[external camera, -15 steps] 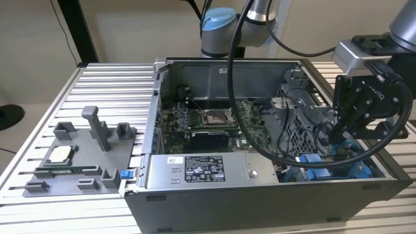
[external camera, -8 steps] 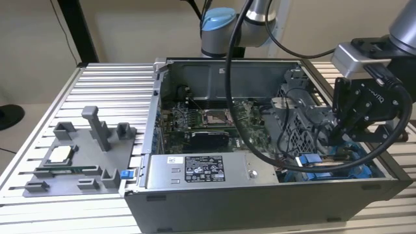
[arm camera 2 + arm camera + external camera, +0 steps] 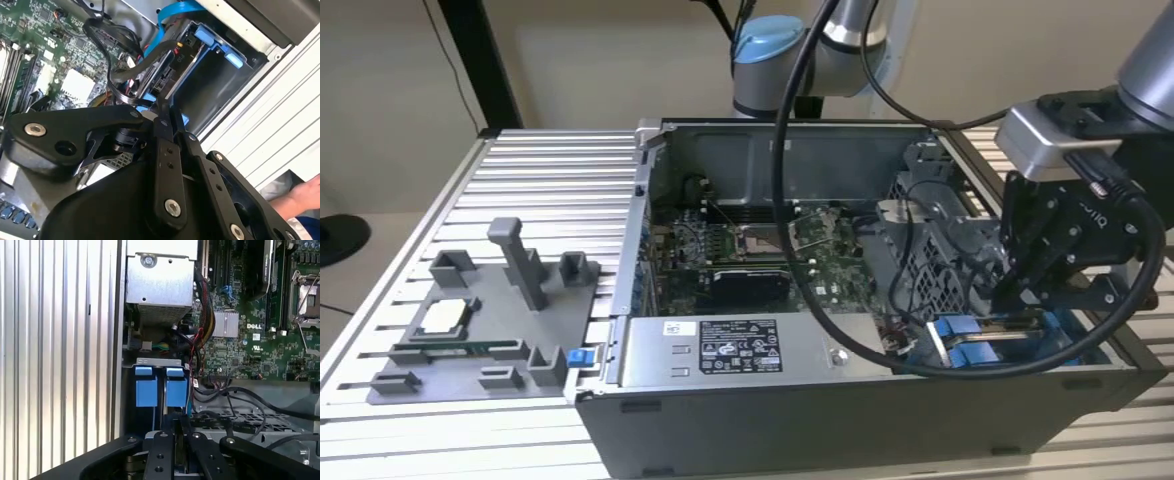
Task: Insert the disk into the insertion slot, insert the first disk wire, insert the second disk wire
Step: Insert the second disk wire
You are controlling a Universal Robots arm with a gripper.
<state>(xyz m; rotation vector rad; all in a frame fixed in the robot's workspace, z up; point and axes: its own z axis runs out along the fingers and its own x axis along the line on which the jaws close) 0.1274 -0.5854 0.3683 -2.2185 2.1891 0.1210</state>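
The insertion slot (image 3: 937, 268) is a grey perforated bay at the exterior view's right end of the open computer case. The disk's blue carrier (image 3: 970, 338) sits down inside it, and its two blue tabs (image 3: 146, 390) lie side by side; the silver body shows between them. My gripper (image 3: 1022, 300) hangs over that bay. In both wrist views its fingertips (image 3: 161, 106) are pressed together. A black disk wire (image 3: 119, 86) curves from the board straight into the tips. A blue wire (image 3: 176, 14) loops over the bay (image 3: 216, 85). The gripper (image 3: 180, 422) points just beside the tabs.
A grey labelled power-supply box (image 3: 720, 350) fills the case's near side, the green motherboard (image 3: 747, 250) lies behind it. A grey fixture tray (image 3: 467, 330) with small parts rests on the ribbed table. A person's hand (image 3: 300, 197) is at the table edge.
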